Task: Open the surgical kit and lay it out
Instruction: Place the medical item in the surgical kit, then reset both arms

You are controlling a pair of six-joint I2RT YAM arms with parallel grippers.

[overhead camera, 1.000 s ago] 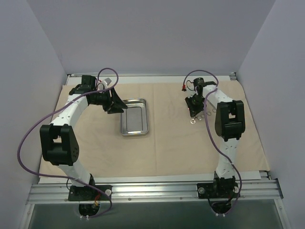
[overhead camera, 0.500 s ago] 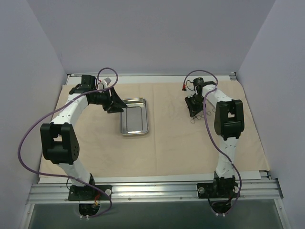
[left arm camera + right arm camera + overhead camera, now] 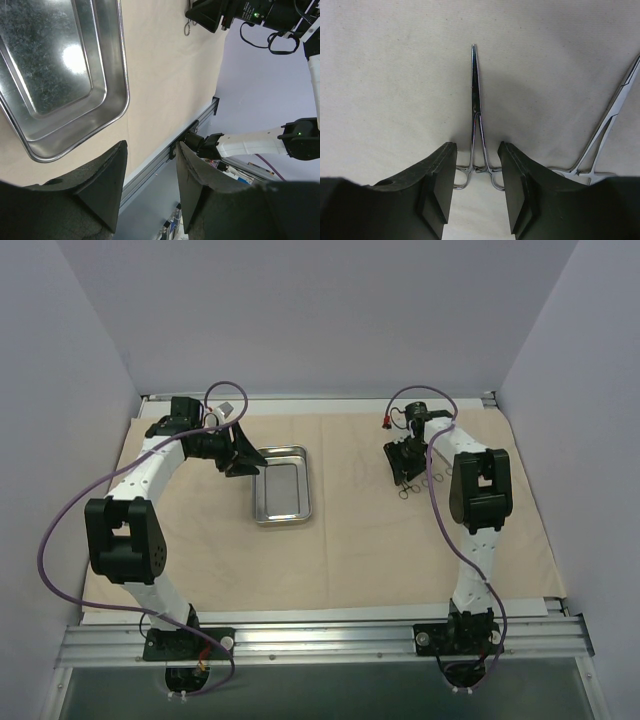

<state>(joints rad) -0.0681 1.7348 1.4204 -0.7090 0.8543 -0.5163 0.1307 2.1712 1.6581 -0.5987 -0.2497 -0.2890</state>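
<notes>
The beige cloth wrap lies spread flat over the table. The shiny steel tray sits on it left of centre and also shows empty in the left wrist view. My left gripper is open and empty at the tray's far left corner. My right gripper is open, low over the cloth at the back right. In the right wrist view a thin ring-handled instrument lies flat between my fingers, its rings at the fingertips. A second instrument lies to its right.
The aluminium rail runs along the near edge under both arm bases. Grey walls close in the left, right and back. The ring handles of the instruments show beside the right gripper.
My right gripper has shifted slightly toward the back and left over the instruments. The left arm and the tray have not moved.
</notes>
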